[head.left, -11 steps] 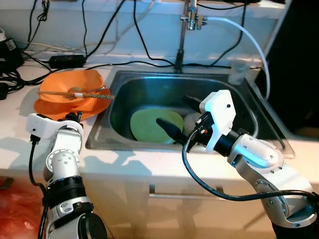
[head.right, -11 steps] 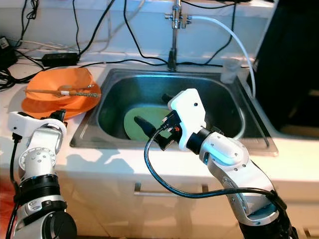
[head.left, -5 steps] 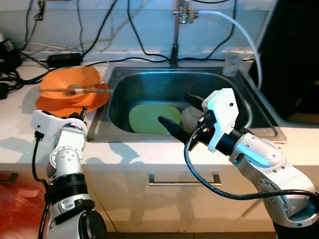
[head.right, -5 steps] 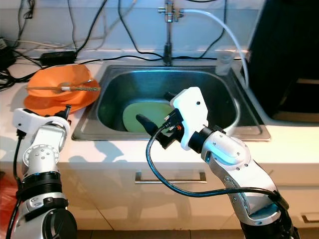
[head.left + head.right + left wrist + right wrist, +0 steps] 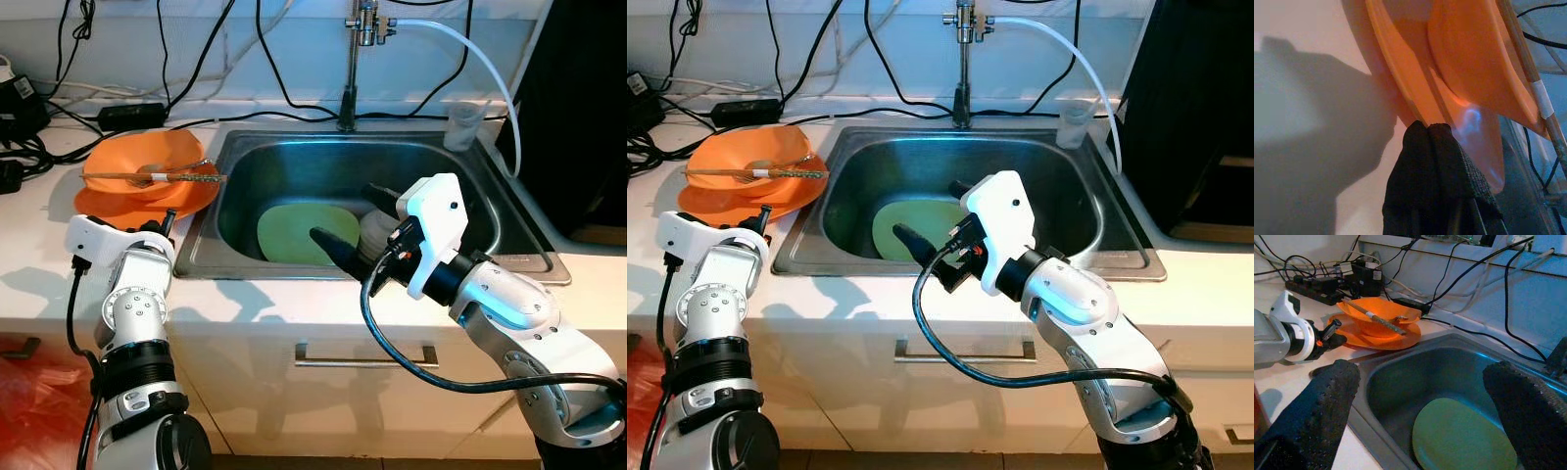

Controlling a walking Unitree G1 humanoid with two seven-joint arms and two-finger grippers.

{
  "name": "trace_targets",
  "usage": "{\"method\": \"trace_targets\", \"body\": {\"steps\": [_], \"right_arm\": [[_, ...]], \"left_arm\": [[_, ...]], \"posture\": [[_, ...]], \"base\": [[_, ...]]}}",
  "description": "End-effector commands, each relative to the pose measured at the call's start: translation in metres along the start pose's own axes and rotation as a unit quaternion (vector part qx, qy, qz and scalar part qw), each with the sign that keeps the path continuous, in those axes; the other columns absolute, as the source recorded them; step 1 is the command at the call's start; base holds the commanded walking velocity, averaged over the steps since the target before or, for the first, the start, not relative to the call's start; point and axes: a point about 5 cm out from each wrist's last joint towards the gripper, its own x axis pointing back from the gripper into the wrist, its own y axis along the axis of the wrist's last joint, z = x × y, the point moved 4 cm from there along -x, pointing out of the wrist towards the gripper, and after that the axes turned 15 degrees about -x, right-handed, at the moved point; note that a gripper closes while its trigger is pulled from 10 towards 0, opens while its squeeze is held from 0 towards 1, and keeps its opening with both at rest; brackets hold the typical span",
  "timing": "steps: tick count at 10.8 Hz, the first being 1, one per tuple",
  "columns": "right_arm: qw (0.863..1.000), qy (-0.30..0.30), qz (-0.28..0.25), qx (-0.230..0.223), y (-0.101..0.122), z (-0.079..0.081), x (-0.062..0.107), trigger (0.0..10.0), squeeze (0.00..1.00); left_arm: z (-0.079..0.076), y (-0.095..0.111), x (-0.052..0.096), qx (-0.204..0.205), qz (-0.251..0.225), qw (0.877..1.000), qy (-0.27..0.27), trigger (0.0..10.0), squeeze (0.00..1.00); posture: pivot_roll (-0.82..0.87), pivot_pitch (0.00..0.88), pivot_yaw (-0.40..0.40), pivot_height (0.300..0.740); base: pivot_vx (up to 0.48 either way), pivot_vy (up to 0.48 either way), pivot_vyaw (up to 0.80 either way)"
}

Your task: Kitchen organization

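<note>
An orange plate (image 5: 116, 203) lies on the counter left of the sink, with an orange bowl (image 5: 147, 159) on it and a thin stick (image 5: 147, 177) across the bowl. My left gripper (image 5: 167, 217) is shut, and its tips touch the plate's near rim (image 5: 1400, 93). A green plate (image 5: 294, 230) lies flat in the steel sink (image 5: 284, 176). My right gripper (image 5: 358, 223) hangs open over the sink's front part, above the green plate (image 5: 1459, 440), with nothing between its fingers (image 5: 1322, 406). A pale bowl (image 5: 375, 233) sits in the sink behind it.
A faucet (image 5: 351, 69) with a white hose stands behind the sink, and a clear plastic cup (image 5: 466, 125) stands at the back right corner. Black cables and a power adapter (image 5: 132, 115) lie along the wall. A drawer handle (image 5: 362, 360) is below the counter edge.
The whole picture shifted, so the camera moved back and then slightly forward. Both grippers keep their places relative to the orange plate and the sink.
</note>
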Motion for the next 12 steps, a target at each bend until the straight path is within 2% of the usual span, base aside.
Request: {"method": "trace_targets", "body": {"steps": [1, 3, 5, 8, 12], "right_arm": [[1.0, -0.002, 0.001, 0.001, 0.0, 0.0, -0.001, 10.0, 0.18], [1.0, -0.001, 0.001, 0.0, -0.001, 0.0, -0.002, 10.0, 0.18], [1.0, -0.001, 0.001, -0.002, -0.002, 0.0, -0.003, 10.0, 0.18], [1.0, 0.001, 0.002, -0.005, -0.004, 0.0, -0.004, 10.0, 0.18], [1.0, 0.013, 0.002, -0.007, -0.007, 0.002, -0.009, 10.0, 0.18]], "left_arm": [[0.02, -0.024, -0.003, 0.002, 0.047, 0.998, 0.035, 0.0, 0.0], [0.02, -0.017, 0.002, -0.001, 0.04, 0.999, 0.032, 0.0, 0.0], [0.028, -0.015, 0.016, -0.002, 0.043, 0.999, 0.029, 0.0, 0.0], [0.035, -0.017, 0.027, -0.004, 0.047, 0.999, 0.02, 0.0, 0.0], [0.05, -0.017, 0.055, -0.017, 0.056, 0.998, 0.02, 0.0, 0.0]], "posture": [[-0.09, 0.0, 0.026, 0.74], [-0.08, 0.0, 0.025, 0.74], [-0.07, 0.0, 0.027, 0.74], [-0.07, 0.0, 0.027, 0.74], [-0.01, 0.0, 0.017, 0.74]], "base": [[0.0, 0.0, 0.0], [0.0, 0.0, 0.0], [0.0, 0.0, 0.0], [0.0, 0.0, 0.0], [0.0, 0.0, 0.0]]}}
